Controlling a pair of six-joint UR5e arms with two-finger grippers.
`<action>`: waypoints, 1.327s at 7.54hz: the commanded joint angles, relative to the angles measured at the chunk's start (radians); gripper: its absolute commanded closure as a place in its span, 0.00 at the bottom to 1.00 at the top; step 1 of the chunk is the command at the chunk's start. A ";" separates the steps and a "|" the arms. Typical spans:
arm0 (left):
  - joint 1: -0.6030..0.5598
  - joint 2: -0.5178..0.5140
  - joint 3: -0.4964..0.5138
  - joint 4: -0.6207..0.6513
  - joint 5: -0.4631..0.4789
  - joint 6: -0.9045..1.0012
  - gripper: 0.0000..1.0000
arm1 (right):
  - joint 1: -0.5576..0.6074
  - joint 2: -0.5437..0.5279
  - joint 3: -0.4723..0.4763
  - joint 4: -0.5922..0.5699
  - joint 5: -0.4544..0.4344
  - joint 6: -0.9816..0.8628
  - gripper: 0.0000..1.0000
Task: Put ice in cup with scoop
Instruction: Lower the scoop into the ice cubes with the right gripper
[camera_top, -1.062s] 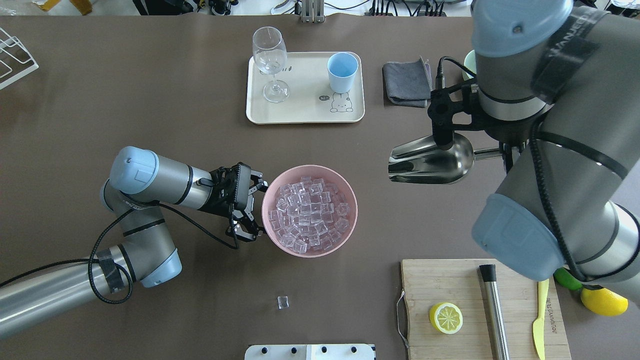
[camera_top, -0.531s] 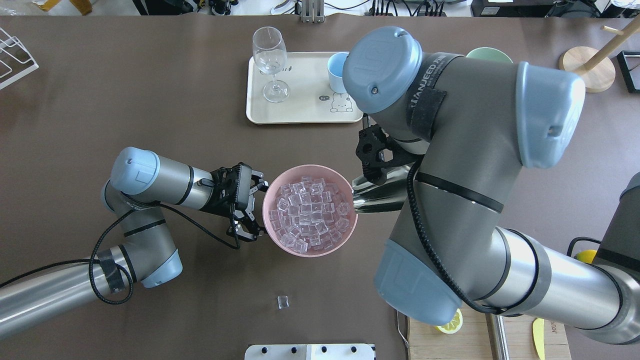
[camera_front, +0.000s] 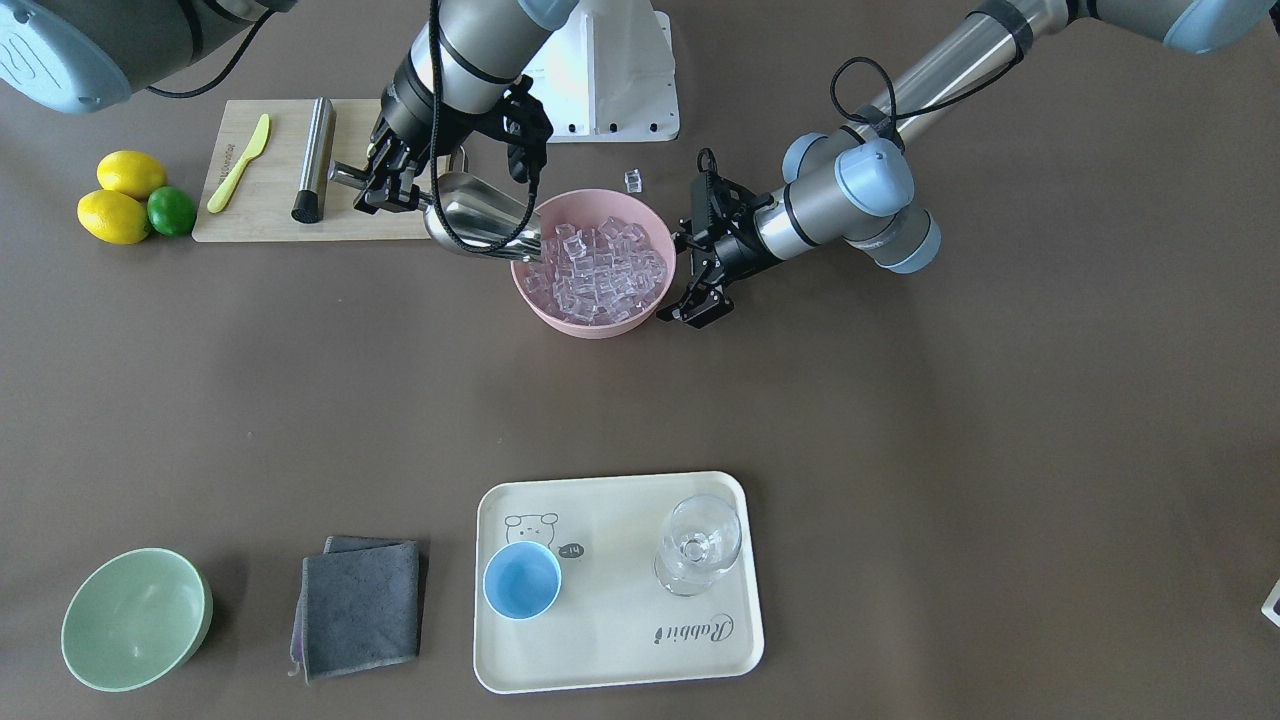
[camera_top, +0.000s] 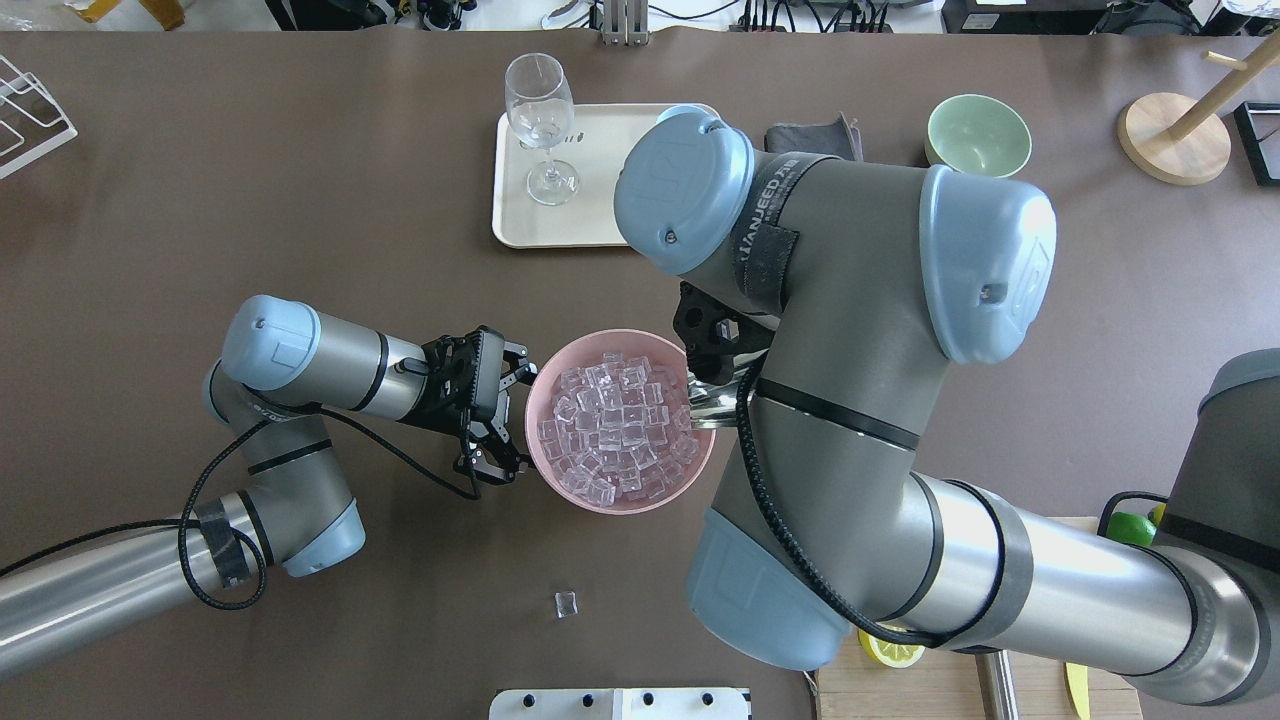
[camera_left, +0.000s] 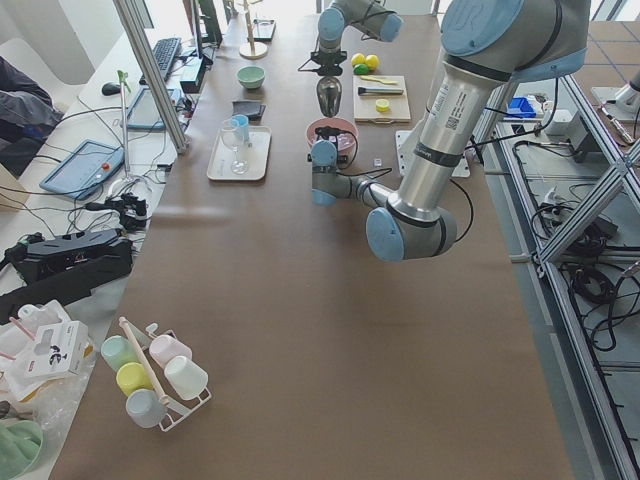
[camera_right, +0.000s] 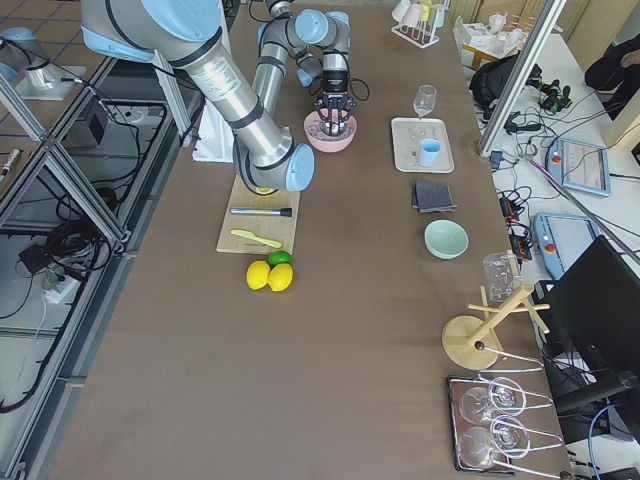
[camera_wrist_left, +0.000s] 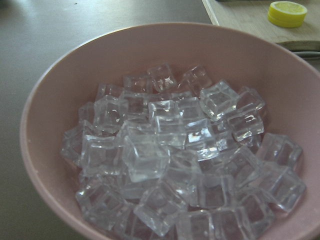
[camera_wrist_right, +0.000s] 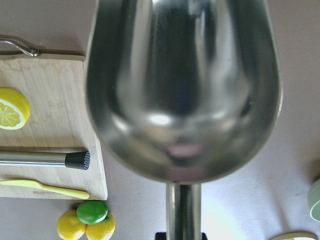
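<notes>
While your right gripper (camera_front: 378, 185) is clamped on the straight handle of the scoop (camera_front: 478, 222), the trough tilts down toward the pink bowl (camera_front: 590, 325). Its open lip sits over the rim on the robot's right side. You can see in the right wrist view that the trough (camera_wrist_right: 185, 90) is bare metal with no cube in it. Whether the lip touches the ice (camera_front: 600, 265) you cannot tell from these views.

Your left gripper (camera_top: 515, 415) is spread wide and holds nothing. Its 2 fingers stand just beside the bowl's outer wall on the robot's left side. One fingertip is close to the rim, but contact cannot be told. The left wrist camera looks straight into the bowl (camera_wrist_left: 225, 55), where the clear cubes (camera_wrist_left: 175, 155) are heaped above the base and fill most of it.

1 loose cube (camera_top: 566, 603) lies on the table on the robot's side of the bowl, well apart from it.

The cup (camera_front: 521, 580) stands upright on the cream tray (camera_front: 620, 640), across the table from the bowl, and its inside looks plain blue. It shares the tray with 1 stemmed glass (camera_front: 698, 545), and the 2 stand apart.
</notes>
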 joint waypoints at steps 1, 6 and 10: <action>0.000 0.000 0.000 -0.001 0.000 0.001 0.02 | -0.019 0.025 -0.068 0.025 -0.046 0.016 1.00; 0.002 -0.002 0.012 -0.029 0.002 0.001 0.02 | -0.044 0.019 -0.069 0.019 -0.044 0.027 1.00; 0.000 0.000 0.014 -0.037 0.002 0.001 0.02 | -0.044 0.028 -0.096 -0.007 -0.044 0.028 1.00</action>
